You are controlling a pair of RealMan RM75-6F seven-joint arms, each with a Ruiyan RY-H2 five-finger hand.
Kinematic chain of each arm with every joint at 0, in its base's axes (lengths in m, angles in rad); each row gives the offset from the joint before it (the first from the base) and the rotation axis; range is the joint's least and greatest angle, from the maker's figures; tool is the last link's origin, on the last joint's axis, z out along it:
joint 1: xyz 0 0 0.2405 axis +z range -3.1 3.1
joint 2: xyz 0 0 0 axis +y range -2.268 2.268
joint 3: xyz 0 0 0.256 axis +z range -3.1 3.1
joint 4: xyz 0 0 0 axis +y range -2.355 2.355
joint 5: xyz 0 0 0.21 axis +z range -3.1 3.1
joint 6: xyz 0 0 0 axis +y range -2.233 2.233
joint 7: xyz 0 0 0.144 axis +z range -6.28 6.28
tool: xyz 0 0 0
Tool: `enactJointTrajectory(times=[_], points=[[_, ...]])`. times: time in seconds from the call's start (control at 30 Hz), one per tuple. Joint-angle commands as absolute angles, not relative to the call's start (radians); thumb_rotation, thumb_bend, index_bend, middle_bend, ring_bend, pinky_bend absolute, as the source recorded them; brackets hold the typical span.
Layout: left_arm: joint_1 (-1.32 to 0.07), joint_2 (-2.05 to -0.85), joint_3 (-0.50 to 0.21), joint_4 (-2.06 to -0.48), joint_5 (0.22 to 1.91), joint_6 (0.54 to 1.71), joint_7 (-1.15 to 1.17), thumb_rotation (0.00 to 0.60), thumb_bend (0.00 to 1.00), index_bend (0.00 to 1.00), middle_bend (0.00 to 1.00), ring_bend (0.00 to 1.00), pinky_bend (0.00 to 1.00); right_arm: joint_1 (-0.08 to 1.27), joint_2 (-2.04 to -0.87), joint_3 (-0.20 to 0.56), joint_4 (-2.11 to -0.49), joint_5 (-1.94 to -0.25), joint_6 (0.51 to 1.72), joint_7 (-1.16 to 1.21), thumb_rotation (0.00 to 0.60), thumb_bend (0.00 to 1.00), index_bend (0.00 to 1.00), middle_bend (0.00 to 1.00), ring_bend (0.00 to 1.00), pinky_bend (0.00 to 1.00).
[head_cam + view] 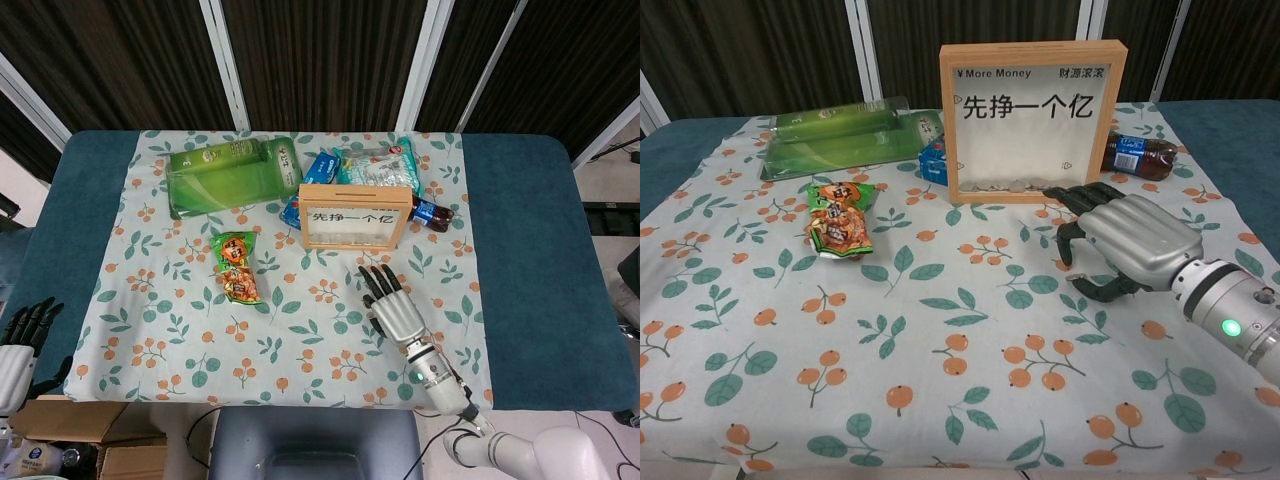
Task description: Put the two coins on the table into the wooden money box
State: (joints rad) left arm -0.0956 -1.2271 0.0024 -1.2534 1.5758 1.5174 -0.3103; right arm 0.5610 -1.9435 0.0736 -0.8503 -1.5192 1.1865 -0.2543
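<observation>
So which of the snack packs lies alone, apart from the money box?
The orange-and-green snack pack lying by itself mid-cloth; the blue and clear packs crowd behind the wooden money box.

lab test bench | dark slatted panels (pixel 320 60) | cardboard boxes (pixel 90 440)

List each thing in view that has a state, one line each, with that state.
wooden money box: upright, a few coins lying at the bottom behind its window.
right hand: palm down over the cloth in front of the box, holding nothing visible.
left hand: off the table's near left corner, empty.
cola bottle: lying on its side.
snack packet: flat, sealed.
</observation>
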Motion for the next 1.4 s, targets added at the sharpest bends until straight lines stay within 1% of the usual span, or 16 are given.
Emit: enactJointTrajectory(times=[0.03,0.43,0.7,0.83,1.0,1.17,1.33,1.4], points=[[-0.094,-1.226,0.003,-1.252,1.574,1.518,-0.312,0.600,0.38,0.00,0.00,0.00,0.05,0.561,-1.944,0.074,-0.850,-1.520,1.188,-0.252,0.600,0.53,0.63,0.13,0.00,0.00],[-0.094,-1.225,0.003,-1.262,1.577,1.520,-0.299,0.600,0.38,0.00,0.00,0.00,0.05,0.559,-1.946,0.078,-0.851,-1.511,1.181,-0.269,0.600,0.59,0.67,0.14,0.00,0.00],[-0.093,-1.227,0.004,-1.258,1.575,1.519,-0.302,0.600,0.38,0.00,0.00,0.00,0.05,0.559,-1.945,0.083,-0.854,-1.509,1.188,-0.271,0.600,0.60,0.70,0.14,0.00,0.00],[-0.093,-1.226,0.003,-1.258,1.577,1.522,-0.302,0.600,0.38,0.00,0.00,0.00,0.05,0.556,-1.932,0.087,-0.875,-1.520,1.218,-0.265,0.600,0.60,0.70,0.14,0.00,0.00],[-0.092,-1.225,0.004,-1.261,1.580,1.525,-0.299,0.600,0.38,0.00,0.00,0.00,0.05,0.562,-1.859,0.124,-0.996,-1.556,1.320,-0.271,0.600,0.61,0.70,0.14,0.00,0.00],[-0.088,-1.228,0.006,-1.264,1.587,1.537,-0.304,0.600,0.38,0.00,0.00,0.00,0.05,0.571,-1.739,0.200,-1.208,-1.588,1.427,-0.310,0.600,0.61,0.71,0.15,0.00,0.00],[-0.083,-1.226,0.007,-1.266,1.595,1.554,-0.309,0.600,0.38,0.00,0.00,0.00,0.05,0.587,-1.631,0.291,-1.411,-1.546,1.428,-0.368,0.600,0.62,0.73,0.16,0.00,0.00],[-0.081,-1.224,0.008,-1.266,1.598,1.559,-0.309,0.600,0.38,0.00,0.00,0.00,0.05,0.598,-1.602,0.327,-1.458,-1.529,1.424,-0.399,0.600,0.62,0.73,0.16,0.00,0.00]])
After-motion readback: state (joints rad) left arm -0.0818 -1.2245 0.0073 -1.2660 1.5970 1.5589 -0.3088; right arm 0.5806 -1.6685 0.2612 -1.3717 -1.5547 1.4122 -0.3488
